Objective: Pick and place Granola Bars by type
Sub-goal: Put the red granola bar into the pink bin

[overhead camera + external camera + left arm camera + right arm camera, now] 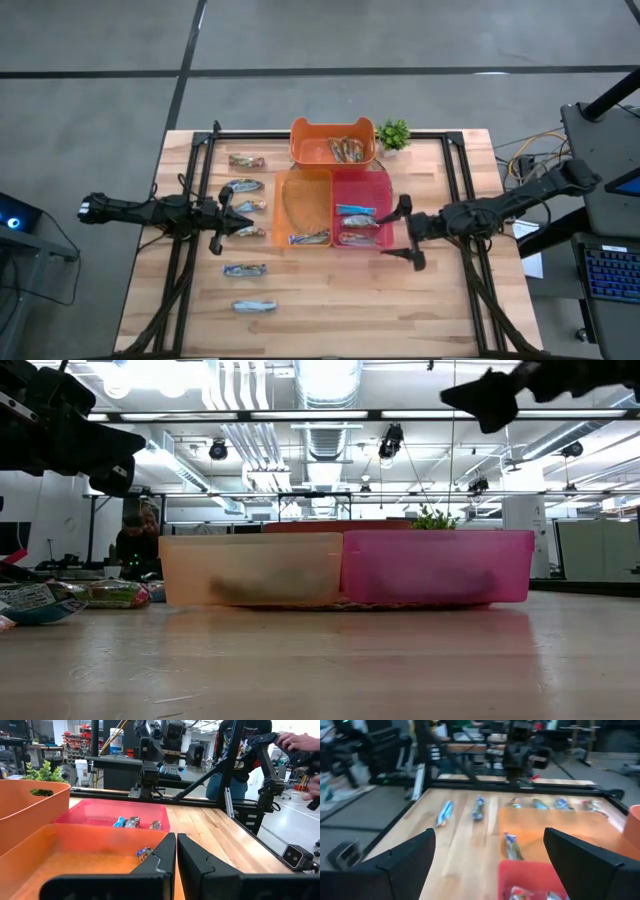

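Several granola bars (246,232) in blue-silver and brownish wrappers lie flat on the table's left half, with more near the front (255,306). One bar (310,238) lies in the pale orange bin (285,205). A few (357,222) lie in the pink bin (385,188), and others (348,150) in the far orange bin (305,135). My left gripper (226,214) is shut and level above the bars on the left, empty (176,851). My right gripper (406,232) stands wide open above the table by the pink bin's right wall, with nothing between its fingers (487,852).
A small green potted plant (394,133) stands right of the far orange bin. Black frame rails (190,180) run along both sides of the table. The near half of the table (400,310) is bare wood except for two bars on the left. A person's hands (305,745) show beyond the table.
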